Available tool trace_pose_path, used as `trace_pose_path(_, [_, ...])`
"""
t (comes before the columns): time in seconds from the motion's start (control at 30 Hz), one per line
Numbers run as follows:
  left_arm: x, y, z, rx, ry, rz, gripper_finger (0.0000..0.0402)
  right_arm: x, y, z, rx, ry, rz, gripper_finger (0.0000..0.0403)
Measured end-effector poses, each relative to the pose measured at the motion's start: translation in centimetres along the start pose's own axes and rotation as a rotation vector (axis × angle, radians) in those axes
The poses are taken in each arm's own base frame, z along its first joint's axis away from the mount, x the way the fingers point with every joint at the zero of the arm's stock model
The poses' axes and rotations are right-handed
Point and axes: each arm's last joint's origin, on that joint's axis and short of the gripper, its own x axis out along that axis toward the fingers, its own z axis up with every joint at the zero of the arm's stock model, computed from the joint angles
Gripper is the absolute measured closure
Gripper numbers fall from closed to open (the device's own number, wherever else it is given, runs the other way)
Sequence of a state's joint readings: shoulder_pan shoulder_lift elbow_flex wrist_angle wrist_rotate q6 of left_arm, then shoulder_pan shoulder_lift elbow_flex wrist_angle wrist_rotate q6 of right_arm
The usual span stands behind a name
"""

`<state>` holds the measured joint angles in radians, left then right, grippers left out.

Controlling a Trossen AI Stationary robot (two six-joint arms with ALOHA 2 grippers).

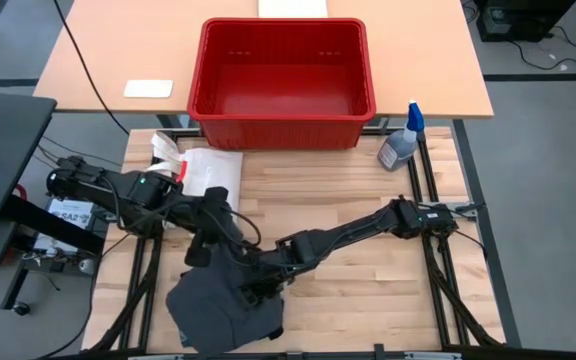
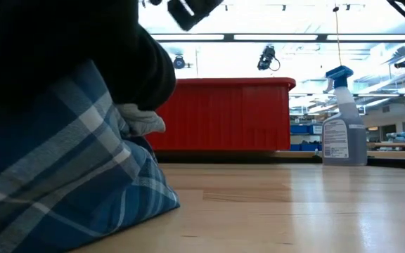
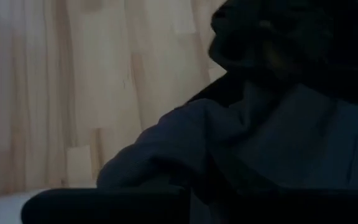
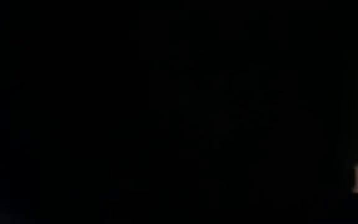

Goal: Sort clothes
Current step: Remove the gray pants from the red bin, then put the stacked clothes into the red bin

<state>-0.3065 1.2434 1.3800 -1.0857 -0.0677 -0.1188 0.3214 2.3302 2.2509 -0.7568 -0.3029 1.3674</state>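
A heap of clothes lies at the table's near edge, left of centre. In the high view its top is a dark grey cloth (image 1: 223, 308). The low view shows a blue-and-white plaid cloth (image 2: 69, 179) resting on the table under black fabric (image 2: 62, 49), with a small pale fold (image 2: 143, 121) between them. My left gripper (image 1: 204, 250) sits at the heap's far-left side. My right gripper (image 1: 265, 278) reaches in from the right and is sunk into the heap's far-right side. In the left wrist view the dark cloth (image 3: 253, 137) fills the lower right of the frame. The right wrist view is almost wholly black.
A red basket (image 1: 283, 120) stands past the table's far edge on a second table. A white tote bag (image 1: 208, 168) lies at the far left and a spray bottle (image 1: 400, 142) stands at the far right. Bare wood (image 1: 368, 290) spreads right of the heap.
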Motion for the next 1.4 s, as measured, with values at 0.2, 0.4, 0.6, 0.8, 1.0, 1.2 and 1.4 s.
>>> trace_pose_path(0.2, [0.0, -0.1, 0.6, 0.04, -0.058, -0.001, 0.0367, -2.0, 0.0, -1.0, 0.016, 0.01, -0.065, 0.0143])
trace_pose_path(0.4, [0.0, -0.1, 0.7, 0.048, -0.065, 0.009, 0.0289, -3.6, -0.3, -1.5, 0.032, 0.012, -0.138, 0.0133])
trace_pose_path(0.6, [0.0, -0.3, 0.8, 0.098, -0.087, -0.001, 0.0182, -3.4, -0.4, -2.2, 0.05, 0.087, -0.146, 0.0135])
trace_pose_path(0.8, [-1.6, 0.0, 1.1, 0.109, -0.088, 0.066, 0.0128, -3.7, -0.4, -2.2, 0.06, 0.081, -0.155, 0.0135])
trace_pose_path(1.0, [-4.4, 0.4, 1.7, 0.097, -0.12, 0.176, 0.0128, -5.6, -0.2, -2.5, 0.052, 0.049, -0.171, 0.0136])
trace_pose_path(1.2, [-6.2, -1.2, 1.5, 0.09, -0.188, 0.009, 0.0139, -10.3, -1.2, -3.8, 0.088, -0.027, -0.359, 0.0136])
trace_pose_path(1.4, [-2.5, -5.4, -0.4, 0.054, -0.129, -0.172, 0.0152, -12.8, -0.8, -4.3, -0.007, -0.177, -0.369, 0.0136])
